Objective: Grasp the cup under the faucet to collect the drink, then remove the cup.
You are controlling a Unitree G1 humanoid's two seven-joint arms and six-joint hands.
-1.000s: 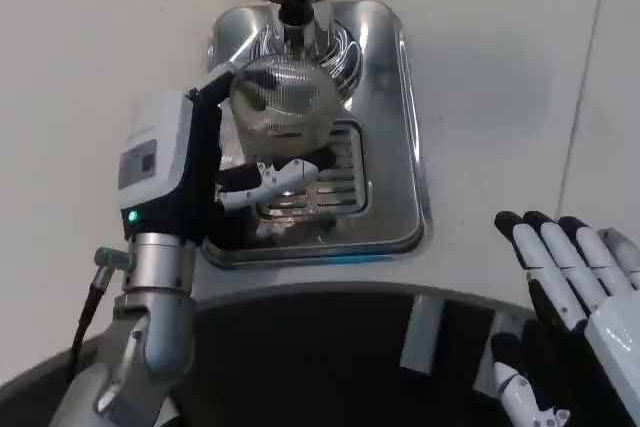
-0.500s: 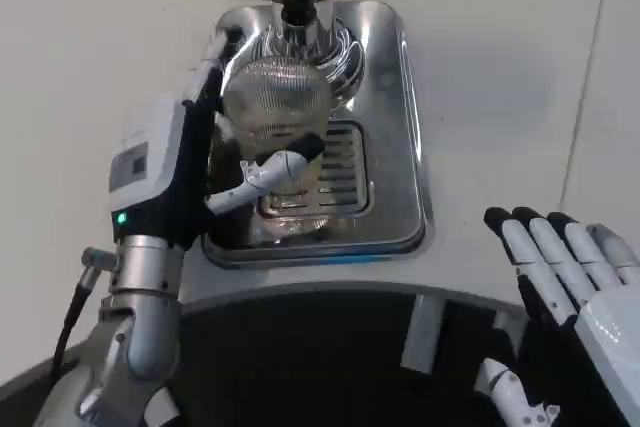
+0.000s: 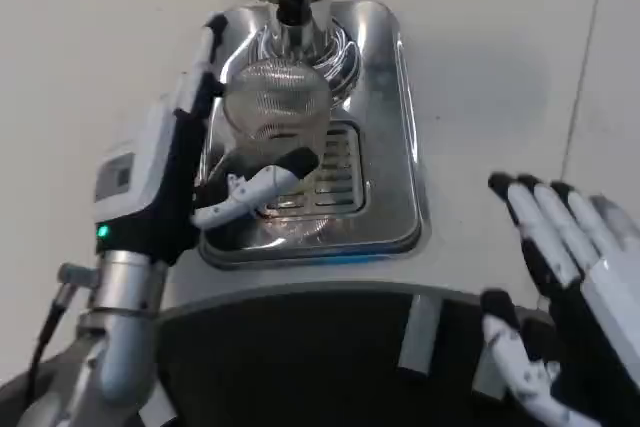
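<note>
Right now the left hand [image 3: 205, 172] is open near the cup [image 3: 275, 107] beside the tray [image 3: 405, 177] rim.

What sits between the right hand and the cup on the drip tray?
In the head view, the right hand and the cup are separated by the drip tray's right rim and a bare stretch of white table; no other object.
</note>
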